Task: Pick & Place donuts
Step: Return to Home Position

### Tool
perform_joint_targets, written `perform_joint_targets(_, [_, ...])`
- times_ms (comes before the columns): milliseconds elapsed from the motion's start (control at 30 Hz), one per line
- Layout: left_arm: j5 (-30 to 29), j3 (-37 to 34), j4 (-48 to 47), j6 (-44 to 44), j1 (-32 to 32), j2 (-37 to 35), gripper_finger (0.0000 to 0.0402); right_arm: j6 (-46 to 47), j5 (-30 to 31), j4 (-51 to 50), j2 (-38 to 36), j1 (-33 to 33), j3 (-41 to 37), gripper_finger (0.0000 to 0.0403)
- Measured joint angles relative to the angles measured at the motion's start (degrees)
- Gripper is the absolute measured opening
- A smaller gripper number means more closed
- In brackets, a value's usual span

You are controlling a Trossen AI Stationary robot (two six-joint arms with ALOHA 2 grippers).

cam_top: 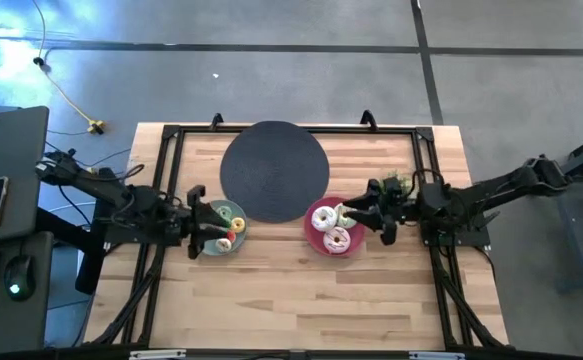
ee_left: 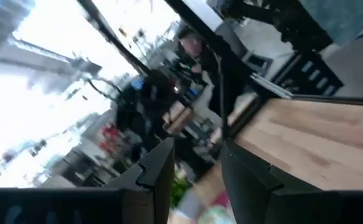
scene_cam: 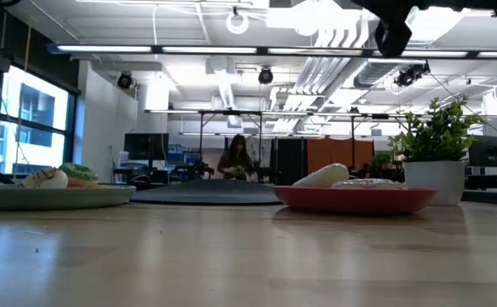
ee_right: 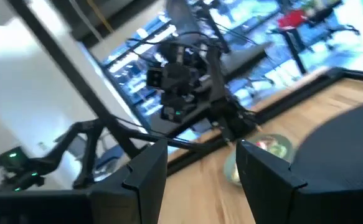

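My left gripper [cam_top: 204, 222] hangs over the outer rim of the grey-green plate [cam_top: 214, 250], fingers parted and holding nothing; the left wrist view shows table edge, room and a blurred bit of the pink plate through the gap. The small donuts [cam_top: 233, 226] lie on that plate well below my fingertips, not between them. My right gripper [cam_top: 366, 215] hangs high above the outer rim of the pink plate [cam_top: 311, 225], fingers spread and empty too, with the big donuts [cam_top: 337, 238] on the plate well below the tips. The low view shows both plates with nothing of mine down at their level. Between the plates and farther back lies the round dark mat [cam_top: 274, 170], its edge near both rims. The near half of the table [cam_top: 291, 300] is bare wood, the widest free room. Black rails [cam_top: 161, 190] run along both sides and the far edge, under my arms. A potted plant [cam_top: 396, 182] stands close beside my right wrist, on the far side. A person [scene_cam: 235, 158] is well beyond the table.
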Motion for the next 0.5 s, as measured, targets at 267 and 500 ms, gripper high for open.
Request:
perform_joint_targets(267, [8.68, -0.15, -1.95, 4.65, 9.56, 2.75, 0.0124, -5.96, -2.91, 8.25, -1.01, -2.20, -5.00, 0.0181])
perform_joint_targets(500, [16.16, 0.12, -14.46, 7.03, 19.02, -14.65, 0.0124, -7.44, -8.43, 7.95, -12.09, -3.48, -11.33, 0.0181])
